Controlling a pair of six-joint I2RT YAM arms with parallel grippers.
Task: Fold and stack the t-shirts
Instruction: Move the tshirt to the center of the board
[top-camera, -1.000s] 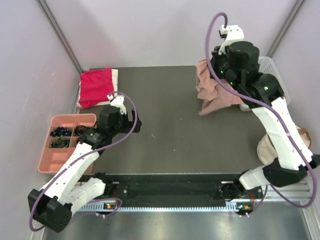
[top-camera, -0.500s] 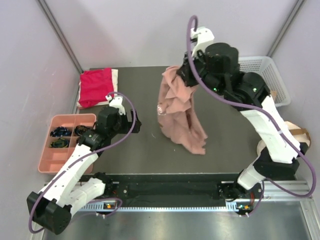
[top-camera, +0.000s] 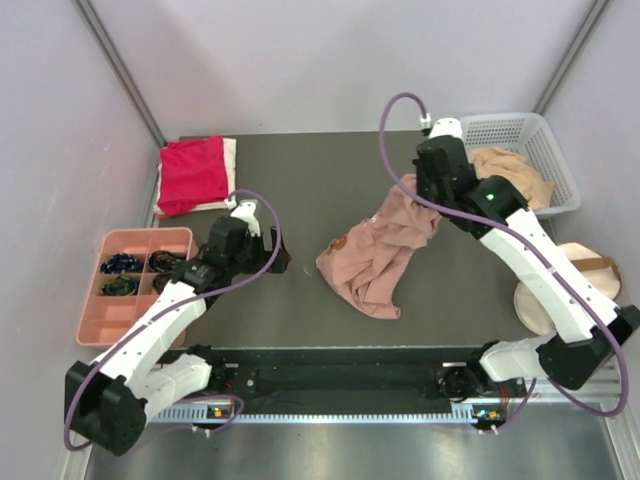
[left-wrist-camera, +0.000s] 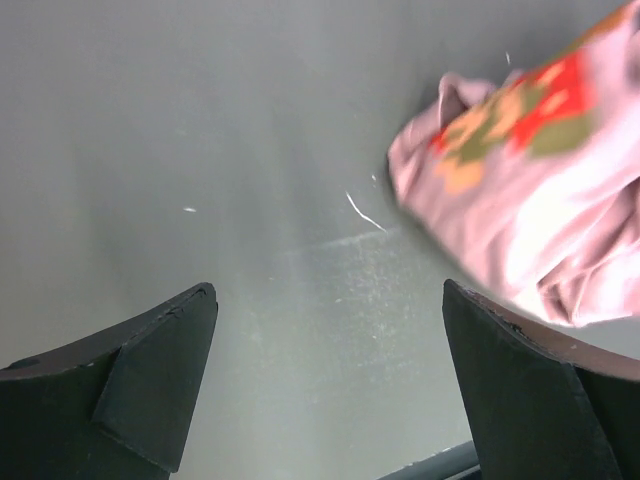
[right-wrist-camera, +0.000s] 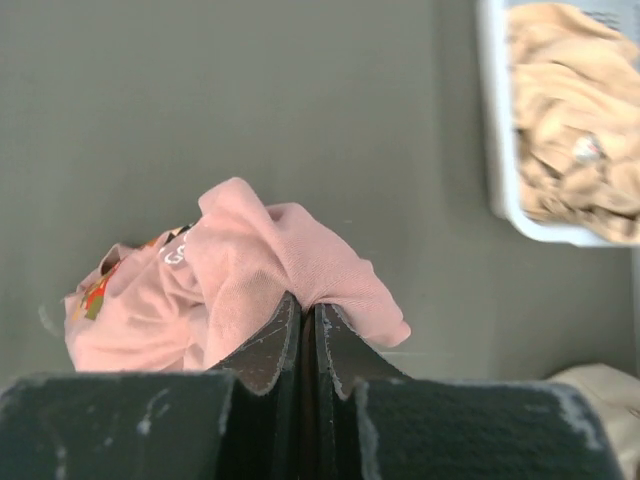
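The dusty-pink t-shirt (top-camera: 368, 258) lies crumpled in the middle of the dark table, its print showing at the left edge (left-wrist-camera: 520, 190). My right gripper (right-wrist-camera: 308, 302) is shut on a pinched fold of the pink shirt (right-wrist-camera: 250, 255), holding its upper right part (top-camera: 418, 198) well above the table. My left gripper (left-wrist-camera: 328, 290) stands open over bare table, just left of the shirt (top-camera: 276, 262). A folded red t-shirt (top-camera: 192, 172) rests on a white one (top-camera: 231, 150) at the back left. A tan t-shirt (top-camera: 512, 172) lies bunched in the basket (right-wrist-camera: 565, 120).
The white basket (top-camera: 520, 120) stands at the back right corner (right-wrist-camera: 492, 150). A pink compartment tray (top-camera: 128, 320) with small dark items sits at the left edge. A round cream bag (top-camera: 560, 290) lies off the right side of the table.
My right arm swung the pink shirt from near the basket to the left, then lowered it onto the middle of the table. My left gripper edged a little toward it.
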